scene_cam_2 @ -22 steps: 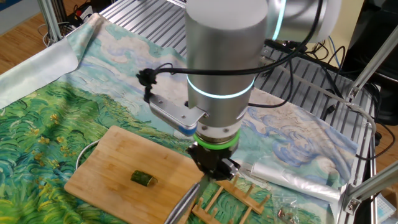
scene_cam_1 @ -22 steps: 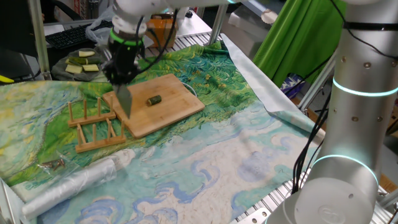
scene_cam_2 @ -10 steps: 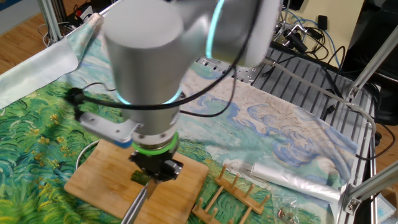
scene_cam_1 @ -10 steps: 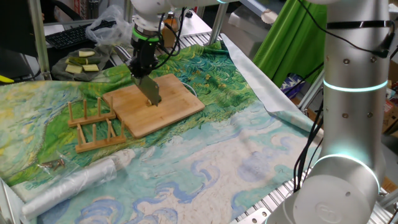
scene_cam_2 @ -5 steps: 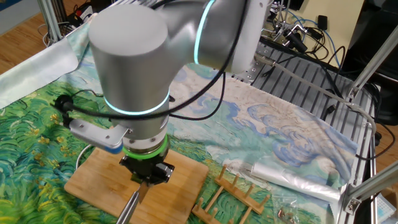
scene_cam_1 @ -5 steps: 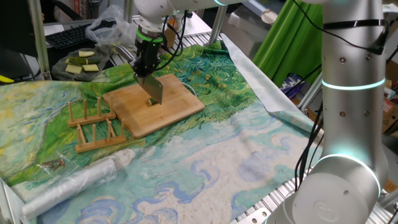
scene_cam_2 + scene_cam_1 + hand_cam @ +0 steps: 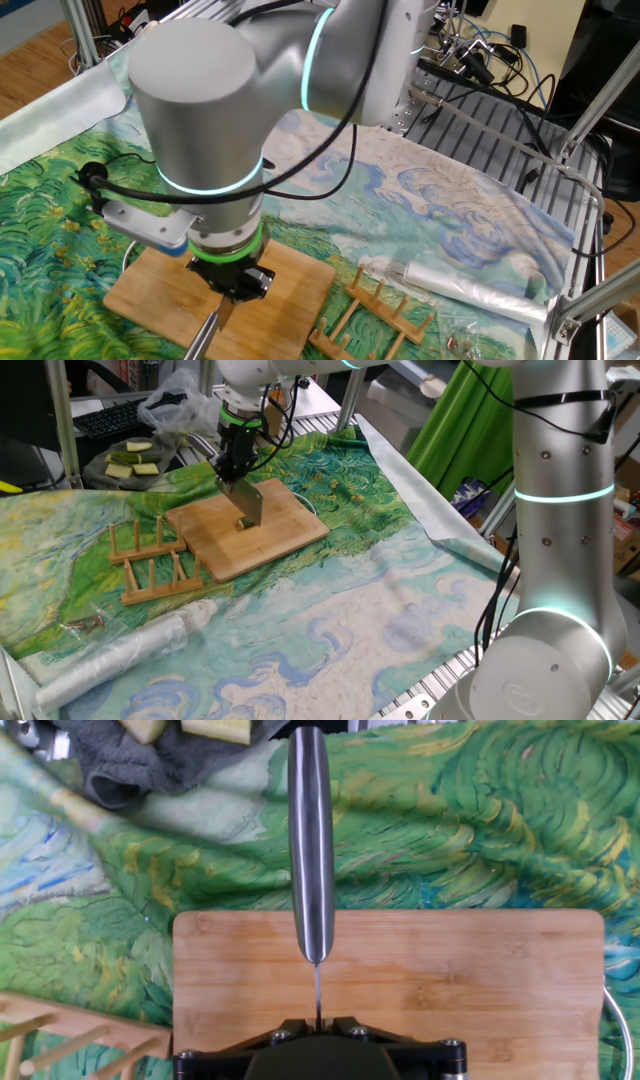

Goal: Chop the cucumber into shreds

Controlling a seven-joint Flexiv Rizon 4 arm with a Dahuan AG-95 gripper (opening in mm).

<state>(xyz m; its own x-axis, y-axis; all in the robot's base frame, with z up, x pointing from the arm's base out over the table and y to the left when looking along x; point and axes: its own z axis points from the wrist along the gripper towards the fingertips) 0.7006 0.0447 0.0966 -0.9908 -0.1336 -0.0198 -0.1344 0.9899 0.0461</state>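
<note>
My gripper (image 7: pixel 232 468) is shut on a steel knife (image 7: pixel 248 508) and holds it blade down over the middle of the wooden cutting board (image 7: pixel 285 535). The hand view shows the gripper (image 7: pixel 317 1020) at the bottom edge. There the knife (image 7: pixel 311 840) runs edge-on straight up the frame, across the board (image 7: pixel 480 980). The cucumber is hidden there, but from one side it shows on the board just under the blade. From the other side, the arm's bulk covers part of the board (image 7: pixel 150 285), and the gripper (image 7: pixel 237 285) and the knife (image 7: pixel 205 335) below it show.
A wooden rack (image 7: pixel 150 560) stands just left of the board. Pale yellow-green chunks (image 7: pixel 130 460) sit at the back left on a grey towel (image 7: pixel 150 765). A clear plastic roll (image 7: pixel 120 650) lies near the front edge. A painted cloth covers the table.
The gripper carried the knife from the board's left edge by the rack to the board's middle, over where the cucumber lay. In the last half second it has barely moved.
</note>
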